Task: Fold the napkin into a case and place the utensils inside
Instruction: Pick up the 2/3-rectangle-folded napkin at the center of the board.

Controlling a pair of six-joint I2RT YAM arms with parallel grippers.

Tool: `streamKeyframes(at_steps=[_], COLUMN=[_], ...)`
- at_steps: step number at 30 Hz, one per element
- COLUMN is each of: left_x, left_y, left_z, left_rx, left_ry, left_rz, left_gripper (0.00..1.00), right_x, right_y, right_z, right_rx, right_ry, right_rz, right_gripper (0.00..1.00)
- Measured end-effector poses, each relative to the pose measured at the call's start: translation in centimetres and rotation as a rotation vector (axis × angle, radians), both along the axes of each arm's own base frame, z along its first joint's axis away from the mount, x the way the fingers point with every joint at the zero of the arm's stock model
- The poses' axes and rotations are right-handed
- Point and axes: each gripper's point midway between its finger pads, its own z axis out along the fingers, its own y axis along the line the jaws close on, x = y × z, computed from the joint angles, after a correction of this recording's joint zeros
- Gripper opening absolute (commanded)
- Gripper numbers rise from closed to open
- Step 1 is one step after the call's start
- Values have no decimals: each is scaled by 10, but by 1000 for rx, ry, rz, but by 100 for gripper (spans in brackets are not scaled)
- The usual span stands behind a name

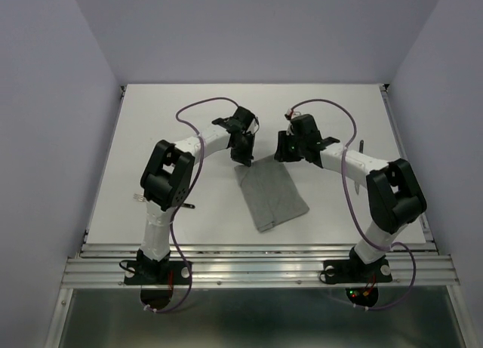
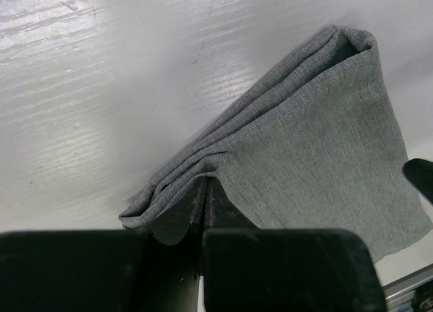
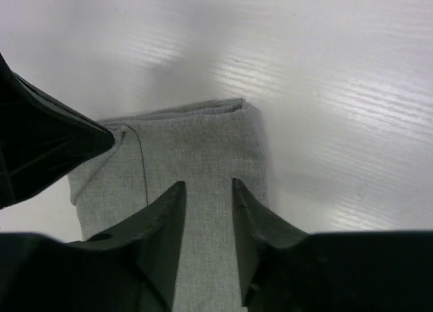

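Note:
The grey napkin (image 1: 272, 195) lies folded into a narrow oblong on the table between the arms. My left gripper (image 1: 244, 159) is at its far left corner, shut on the bunched layers of the cloth's edge (image 2: 196, 164), fingertips together (image 2: 206, 182). My right gripper (image 1: 282, 152) hovers open over the far right corner, the cloth (image 3: 203, 149) showing between its fingers (image 3: 206, 188), nothing held. One thin utensil (image 1: 361, 146) lies beside the right arm. Another (image 1: 139, 198) shows partly behind the left arm.
The white table (image 1: 189, 114) is walled on the left, back and right. A metal rail (image 1: 256, 265) runs along the near edge with both arm bases. The left gripper's black finger (image 3: 47, 146) reaches into the right wrist view close to the right fingers.

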Motion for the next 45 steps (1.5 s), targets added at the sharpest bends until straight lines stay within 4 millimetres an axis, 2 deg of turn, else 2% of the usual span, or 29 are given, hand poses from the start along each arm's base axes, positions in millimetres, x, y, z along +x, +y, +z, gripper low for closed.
streamKeyframes(at_steps=[2, 3, 5, 8, 12, 14, 20, 29, 30, 32, 39, 45], left_x=[1, 2, 3, 4, 4, 4, 5, 6, 6, 7, 9, 9], left_y=[-1, -1, -3, -3, -4, -5, -7, -5, -5, -5, -3, -1], left_z=[-4, -4, -7, -9, -10, -11, -13, -13, -13, -13, -13, -13], left_rx=[0, -2, -3, -5, -10, -13, -21, -27, -28, -30, -34, -35], left_ry=[5, 4, 5, 7, 7, 10, 18, 23, 24, 26, 31, 34], left_rz=[4, 6, 10, 15, 19, 20, 22, 36, 38, 42, 55, 62], left_gripper=[0, 0, 0, 0, 0, 0, 0, 0, 0, 0, 0, 0], right_x=[5, 9, 16, 21, 11, 16, 20, 16, 15, 15, 13, 6], right_y=[-8, -15, -26, -35, -25, -18, 1, 18, 19, 21, 27, 50], right_z=[6, 5, -1, -15, -43, -39, -41, -44, -44, -43, -37, -8], right_rx=[41, 58, 73, 81, 90, 119, 193, 254, 257, 261, 249, 251], right_ry=[-6, 0, 18, 53, 131, 117, 127, 157, 161, 165, 151, 86], right_rz=[-22, -43, -69, -88, -46, -21, 44, 72, 71, 65, 41, 48], right_gripper=[52, 60, 63, 63, 63, 63, 53, 14, 8, 2, 1, 1])
